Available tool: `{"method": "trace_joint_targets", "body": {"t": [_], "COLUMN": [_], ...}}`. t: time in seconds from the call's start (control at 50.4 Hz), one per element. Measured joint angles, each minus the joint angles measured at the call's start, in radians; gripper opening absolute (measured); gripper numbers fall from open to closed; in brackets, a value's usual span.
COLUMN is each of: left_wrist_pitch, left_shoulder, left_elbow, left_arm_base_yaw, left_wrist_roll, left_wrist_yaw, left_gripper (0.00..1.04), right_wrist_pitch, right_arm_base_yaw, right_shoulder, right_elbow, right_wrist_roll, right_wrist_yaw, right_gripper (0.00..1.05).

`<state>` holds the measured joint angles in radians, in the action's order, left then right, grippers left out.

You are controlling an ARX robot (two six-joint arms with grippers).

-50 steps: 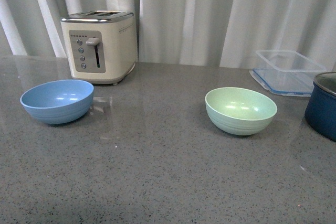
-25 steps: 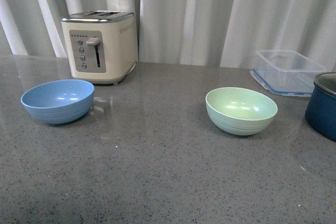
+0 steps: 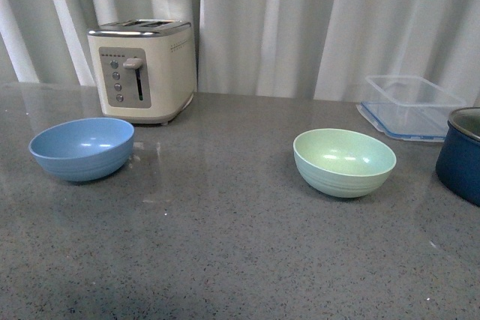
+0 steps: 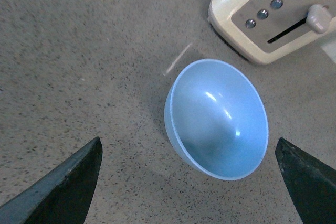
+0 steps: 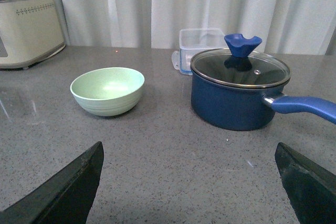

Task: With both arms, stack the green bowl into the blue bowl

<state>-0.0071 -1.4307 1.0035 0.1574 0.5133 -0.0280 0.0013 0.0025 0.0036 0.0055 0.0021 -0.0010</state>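
The blue bowl [image 3: 82, 148] stands upright on the grey counter at the left, in front of the toaster. The green bowl [image 3: 344, 161] stands upright at the centre right. Neither arm shows in the front view. In the left wrist view my left gripper [image 4: 189, 182] is open and empty, hovering above the blue bowl [image 4: 216, 119], its two dark fingertips [image 4: 68, 182] spread wider than the bowl. In the right wrist view my right gripper [image 5: 189, 182] is open and empty, low over the counter, with the green bowl [image 5: 107, 91] well ahead and to one side.
A cream toaster [image 3: 142, 69] stands behind the blue bowl. A clear plastic container [image 3: 411, 104] and a dark navy lidded pot [image 3: 462, 154] stand at the far right, the pot's handle [image 5: 304, 107] pointing sideways. White curtains hang behind the counter.
The front view has shifted slightly, so everything sits a little lower in the picture. The bowls have not moved on the counter.
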Motion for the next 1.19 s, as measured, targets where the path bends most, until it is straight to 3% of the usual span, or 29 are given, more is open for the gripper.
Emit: {"method": "trace_joint_targets", "body": {"t": [0.754, 0.913, 1.19], "left_wrist_pitch": [-0.107, -0.119, -0.117], "left_shoulder": [-0.443, -0.462, -0.463], "left_elbow": [0.314, 0.324, 0.325], "left_arm_base_yaw": [-0.069, -0.073, -0.073], "left_wrist_roll": [0.039, 0.034, 0.034], "left_wrist_yaw": [0.064, 0.079, 0.062], "left_gripper": [0.98, 0.74, 0.19], "right_wrist_pitch": [0.0, 0.0, 0.0], "right_arm_base_yaw": [0.0, 0.0, 0.0], "right_shoulder": [0.0, 0.0, 0.0], "right_elbow": [0.0, 0.0, 0.0], "right_wrist_roll": [0.0, 0.0, 0.0], "right_wrist_yaw": [0.0, 0.0, 0.0], "right_gripper": [0.95, 0.95, 0.95]}}
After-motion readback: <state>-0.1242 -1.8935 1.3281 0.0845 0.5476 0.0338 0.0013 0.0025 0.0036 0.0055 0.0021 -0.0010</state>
